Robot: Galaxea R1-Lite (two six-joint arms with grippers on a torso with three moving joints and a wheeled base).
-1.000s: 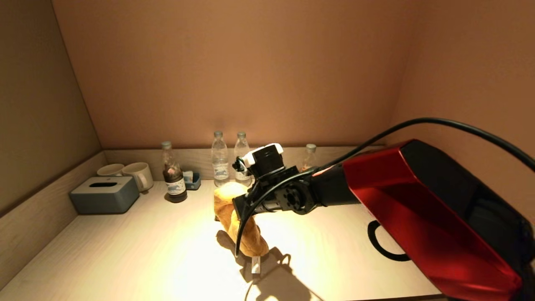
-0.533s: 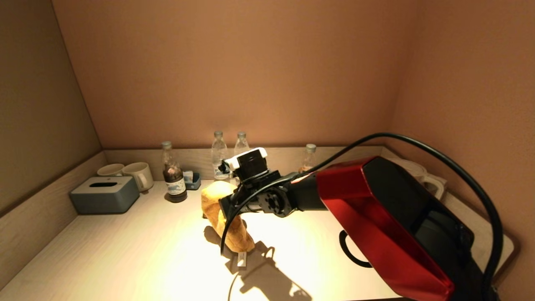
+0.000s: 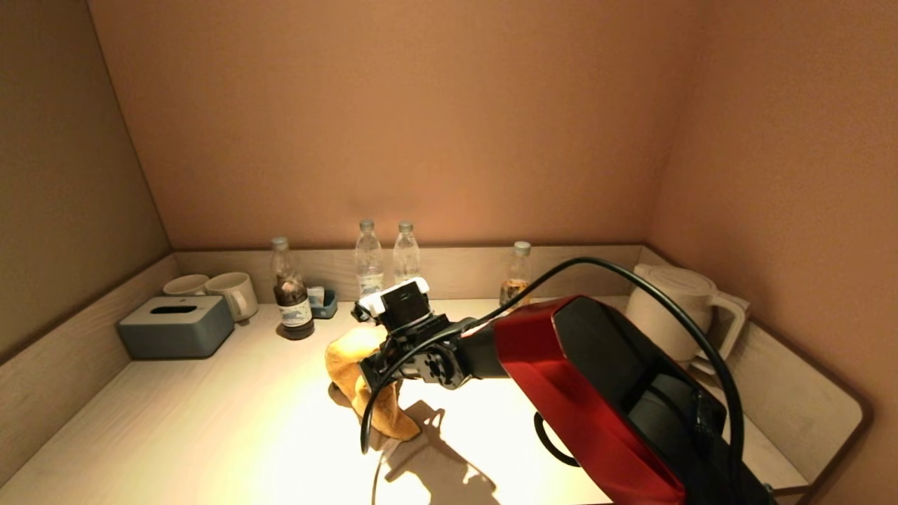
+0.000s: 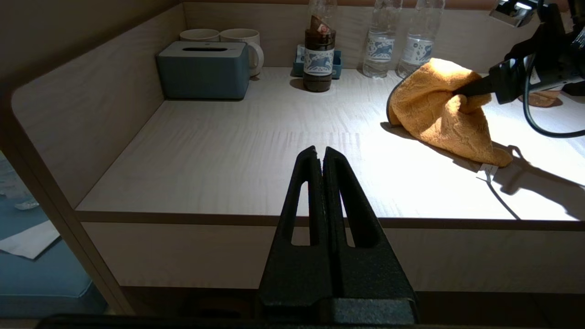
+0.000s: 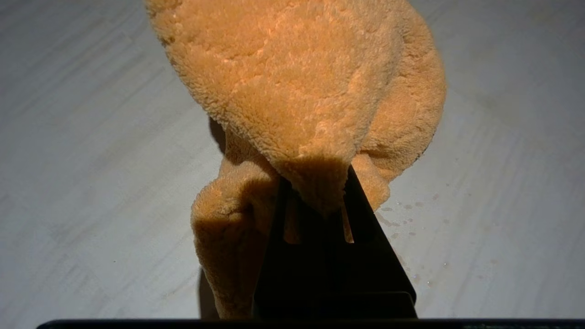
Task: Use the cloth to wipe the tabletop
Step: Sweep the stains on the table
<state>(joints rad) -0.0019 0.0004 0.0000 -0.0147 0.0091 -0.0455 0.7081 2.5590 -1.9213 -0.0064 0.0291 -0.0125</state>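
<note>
An orange cloth [image 3: 354, 372] hangs bunched from my right gripper [image 3: 365, 368] near the middle of the pale wooden tabletop [image 3: 210, 421], its lower end dragging on the surface. In the right wrist view the gripper [image 5: 315, 192] is shut on the cloth [image 5: 297, 91], whose folds cover the fingertips. Small droplets lie on the table beside it [image 5: 406, 210]. The left wrist view shows the cloth [image 4: 443, 109] held by the right gripper [image 4: 461, 91]. My left gripper [image 4: 318, 153] is shut and empty, parked just off the table's front edge.
Along the back wall stand a grey tissue box [image 3: 175, 326], two white mugs [image 3: 231, 293], a dark bottle [image 3: 293, 301], a small blue tray [image 3: 323, 303], two water bottles [image 3: 368, 263], a bottle of amber drink and a white kettle [image 3: 677, 308] at the right. Low wooden rims [image 3: 70, 358] border the table.
My right gripper has carried the cloth leftward and lower, so that the cloth now trails on the tabletop. The left gripper has stayed still.
</note>
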